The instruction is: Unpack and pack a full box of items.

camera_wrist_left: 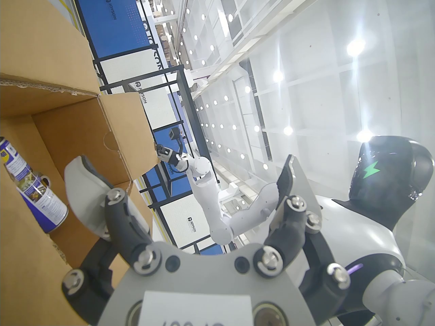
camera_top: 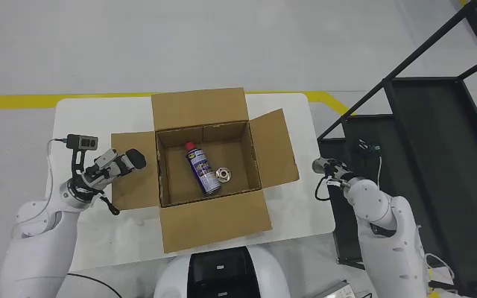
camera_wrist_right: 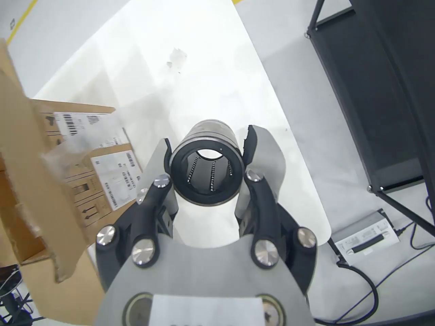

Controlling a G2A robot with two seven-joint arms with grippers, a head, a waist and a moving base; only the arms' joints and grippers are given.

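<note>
- top view: partway through unpacking, by the look of it. left in the open cardboard box (camera_top: 200,110): a spray can (camera_top: 201,170) lying on its side, and a small flanged metal part (camera_top: 225,176) just beside its base.
- same view: left pincer (camera_top: 127,160) over the box's left flap, right pincer (camera_top: 322,165) at the right edge of the tabletop (camera_top: 298,216), well apart from the box. black rack (camera_top: 417,149) close beside that edge, likely something to clip on a wide swing.
- left wrist view: left pincer (camera_wrist_left: 183,171) released and carrying nothing, just outside the box wall (camera_wrist_left: 78,127). spray can (camera_wrist_left: 30,188) visible down inside. near wall between fingers and can, so probably a reach over the rim needed.
- right wrist view: right pincer (camera_wrist_right: 208,144) clenched on a linear bearing (camera_wrist_right: 207,171), a steel sleeve with rows of balls inside, held above the bare tabletop (camera_wrist_right: 190,69) near its edge. judged to be one item out of the box and not yet set down.
- same view: labelled box flap (camera_wrist_right: 115,178) to one side. on the floor beyond the tabletop edge, the black rack (camera_wrist_right: 373,69) and a grey power brick (camera_wrist_right: 365,235) with its cable.
- left to do, as judged: set the bearing down, take out the can and the flanged part, then pack everything back.
</note>
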